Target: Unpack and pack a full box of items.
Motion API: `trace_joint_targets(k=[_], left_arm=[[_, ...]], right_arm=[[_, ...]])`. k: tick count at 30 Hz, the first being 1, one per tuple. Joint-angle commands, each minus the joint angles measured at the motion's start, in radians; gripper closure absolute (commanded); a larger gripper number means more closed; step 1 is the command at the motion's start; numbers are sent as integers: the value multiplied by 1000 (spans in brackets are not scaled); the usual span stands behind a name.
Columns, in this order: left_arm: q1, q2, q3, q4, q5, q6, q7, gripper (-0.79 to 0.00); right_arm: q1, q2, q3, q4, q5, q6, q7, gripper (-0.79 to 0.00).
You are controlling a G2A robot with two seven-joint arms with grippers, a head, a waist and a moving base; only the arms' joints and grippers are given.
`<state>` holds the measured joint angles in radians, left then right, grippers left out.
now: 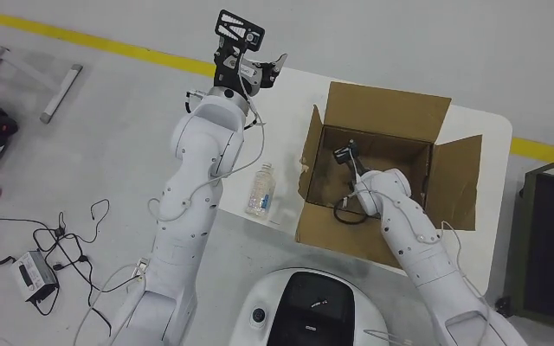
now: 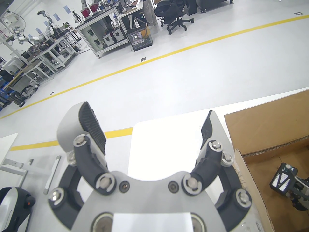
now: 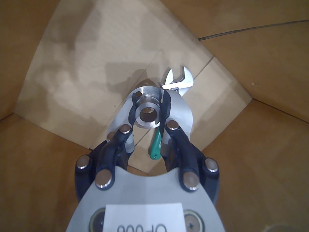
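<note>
Right gripper (image 3: 149,105) is down inside the box (image 1: 381,108), fingers pinching a steel flanged bushing (image 3: 147,124) across its hub, bore facing the wrist camera. Can't tell if it's off the floor. A wrench (image 3: 178,80) lies flat just behind the fingers, middle hidden, head pointing away from the wrist and green handle toward it. Left gripper (image 2: 147,108) has its fingers spread, holding nothing, over the surface (image 1: 286,112) corner beside the box.

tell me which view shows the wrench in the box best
Right wrist view: the wrench lies on the box floor under the right tool, silver head and green handle clear. In the top view the right arm covers that spot; the left wrist view catches the box's corner.
</note>
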<state>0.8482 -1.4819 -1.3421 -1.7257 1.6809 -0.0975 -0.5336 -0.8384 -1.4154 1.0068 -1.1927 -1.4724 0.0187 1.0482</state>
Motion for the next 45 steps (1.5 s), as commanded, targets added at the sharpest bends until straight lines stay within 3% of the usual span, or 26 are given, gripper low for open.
trace_joint_targets(k=[1,11,24,29,45], left_arm=[[0,0,0,0,0,0,0,-785],[0,0,0,0,0,0,0,-785],[0,0,0,0,0,0,0,-785],[0,0,0,0,0,0,0,-785],[0,0,0,0,0,0,0,-785]], right_arm=[[-22,6,18,-53,-9,0,10,0],[-195,43,173,-420,-34,-2,57,0],[-458,79,460,-956,65,-27,23,0],[-528,83,531,-1006,122,-30,-42,0],[-543,86,575,-1034,152,-18,-91,0]])
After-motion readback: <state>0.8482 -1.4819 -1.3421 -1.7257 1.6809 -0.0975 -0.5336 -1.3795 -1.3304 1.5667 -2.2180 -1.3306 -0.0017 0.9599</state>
